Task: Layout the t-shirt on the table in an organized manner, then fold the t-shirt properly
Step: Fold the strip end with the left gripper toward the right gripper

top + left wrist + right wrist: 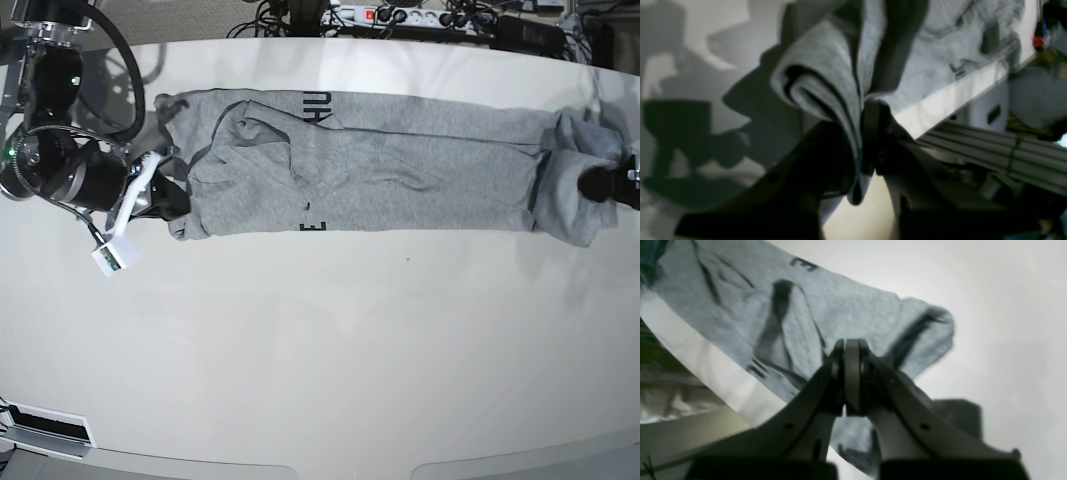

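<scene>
Layout step: shirt lies stretched in a long band across the surface, left tool grasping bunched cloth at one end, right tool clenched, apparently empty, beside the other; next likely spread it flat.

Between the left end effector and the right end effector the t-shirt bars the way, cables crowd the edge behind both, while bare worktop lies open in front of them.
</scene>
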You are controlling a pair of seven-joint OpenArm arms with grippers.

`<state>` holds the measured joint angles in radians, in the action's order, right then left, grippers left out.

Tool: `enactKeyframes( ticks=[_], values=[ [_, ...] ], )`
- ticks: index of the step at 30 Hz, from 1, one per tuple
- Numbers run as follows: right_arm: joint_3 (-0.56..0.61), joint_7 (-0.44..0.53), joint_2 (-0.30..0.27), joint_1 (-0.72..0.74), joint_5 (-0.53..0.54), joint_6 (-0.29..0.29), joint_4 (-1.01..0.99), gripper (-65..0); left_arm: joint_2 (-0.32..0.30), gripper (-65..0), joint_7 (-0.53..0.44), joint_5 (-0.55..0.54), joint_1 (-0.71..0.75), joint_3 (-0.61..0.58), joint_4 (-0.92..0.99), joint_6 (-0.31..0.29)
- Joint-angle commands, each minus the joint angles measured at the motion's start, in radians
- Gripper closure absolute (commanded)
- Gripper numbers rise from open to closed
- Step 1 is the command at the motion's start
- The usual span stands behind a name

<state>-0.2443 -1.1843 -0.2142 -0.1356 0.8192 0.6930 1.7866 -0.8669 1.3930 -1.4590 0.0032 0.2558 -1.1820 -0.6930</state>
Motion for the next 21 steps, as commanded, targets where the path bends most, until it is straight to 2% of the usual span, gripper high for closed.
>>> enactKeyframes(
  ticks=[1, 7, 12, 17, 21],
  values=[
    [-0.004, 0.021, -0.004, 0.014, 0.014, 0.005, 0.017, 0.0, -0.021, 0.0, 0.0, -0.025, 0.004, 0.011, -0.049, -0.005],
    [-0.004, 0.02, 0.02, 0.014, -0.015, 0.005, 0.017, 0.0, 0.04, 0.0, -0.021, -0.025, 0.057, 0.012, -0.241, -0.005],
    [-0.004, 0.02, 0.02, 0.014, -0.016, 0.005, 0.017, 0.0, 0.112, 0.0, -0.15, -0.025, 0.054, 0.012, -0.273, -0.005],
    [-0.004, 0.02, 0.02, 0.014, -0.015, 0.005, 0.017, 0.0, 0.215, 0.0, -0.151, -0.025, 0.055, 0.011, -0.273, -0.005],
    [-0.004, 0.019, 0.02, 0.011, -0.016, 0.005, 0.017, 0.0, 0.259, 0.0, -0.151, -0.025, 0.055, 0.011, -0.273, -0.005]
  ],
)
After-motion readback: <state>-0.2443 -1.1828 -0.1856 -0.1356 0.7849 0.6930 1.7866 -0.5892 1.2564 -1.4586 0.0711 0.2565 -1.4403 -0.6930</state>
